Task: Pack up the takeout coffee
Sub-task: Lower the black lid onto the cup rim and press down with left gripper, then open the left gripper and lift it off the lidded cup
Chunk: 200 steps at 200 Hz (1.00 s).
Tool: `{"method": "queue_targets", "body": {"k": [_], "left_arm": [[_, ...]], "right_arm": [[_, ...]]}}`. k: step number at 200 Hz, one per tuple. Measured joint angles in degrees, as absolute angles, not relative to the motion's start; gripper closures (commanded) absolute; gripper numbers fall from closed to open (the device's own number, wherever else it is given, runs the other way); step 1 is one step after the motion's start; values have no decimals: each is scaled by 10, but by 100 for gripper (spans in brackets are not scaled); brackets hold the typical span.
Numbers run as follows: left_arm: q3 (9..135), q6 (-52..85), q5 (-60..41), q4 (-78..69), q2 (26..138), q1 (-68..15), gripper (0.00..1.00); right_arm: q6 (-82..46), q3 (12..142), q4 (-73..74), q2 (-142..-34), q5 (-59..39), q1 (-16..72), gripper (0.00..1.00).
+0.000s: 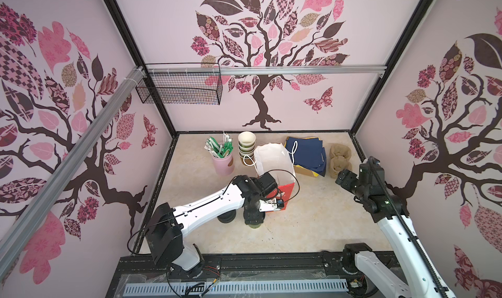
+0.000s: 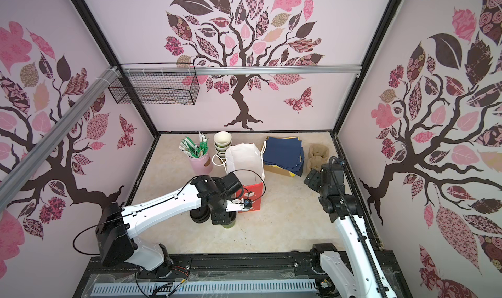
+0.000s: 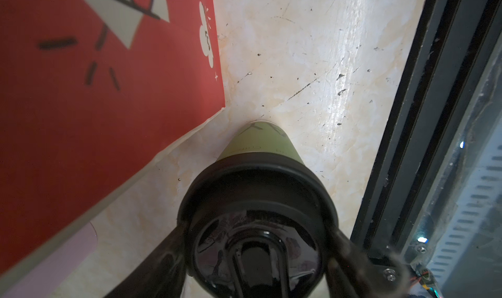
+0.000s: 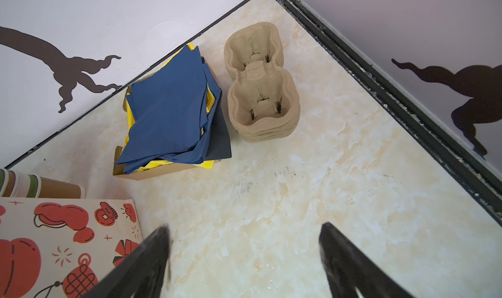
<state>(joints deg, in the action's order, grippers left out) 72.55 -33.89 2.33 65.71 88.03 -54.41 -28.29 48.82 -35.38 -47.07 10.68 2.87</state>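
Note:
One takeout coffee, a green paper cup (image 3: pixel 260 144) under a black sip lid (image 3: pixel 258 190), stands on the table beside the red-fronted paper bag (image 3: pixel 95 106). My left gripper (image 3: pixel 257 227) hangs straight over it, with a finger lying along each side of the lid's rim. Whether the fingers press on the lid I cannot tell. In both top views the arm hides most of the cup (image 1: pixel 254 225) (image 2: pixel 229 224). The bag (image 1: pixel 274 158) stands open at the top. My right gripper (image 4: pixel 244 234) (image 1: pixel 341 178) is open and empty, hovering over bare table at the right.
A squat stack of black lids (image 1: pixel 226 218) sits just left of the cup. At the back stand a pink cup of straws (image 1: pixel 223 162), stacked empty cups (image 1: pixel 246 144), blue napkins on a box (image 4: pixel 168 112) and pulp cup carriers (image 4: pixel 260 93). A wire basket (image 1: pixel 179 90) hangs on the wall.

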Motion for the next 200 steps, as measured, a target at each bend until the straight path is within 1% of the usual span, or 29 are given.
{"method": "queue_targets", "body": {"k": [39, 112, 177, 200], "left_arm": [[728, -338, 24, 661, 880, -543, 27], [732, -334, 4, 661, 874, -539, 17], [736, -329, -20, 663, 852, -535, 17], [739, -317, -42, 663, 818, -535, 17]], "right_arm": [[-283, 488, -354, -471, 107, 29, 11], [-285, 488, -356, -466, 107, 29, 11], [-285, 488, -360, -457, 107, 29, 11], [-285, 488, -372, -455, 106, 29, 11]]}}
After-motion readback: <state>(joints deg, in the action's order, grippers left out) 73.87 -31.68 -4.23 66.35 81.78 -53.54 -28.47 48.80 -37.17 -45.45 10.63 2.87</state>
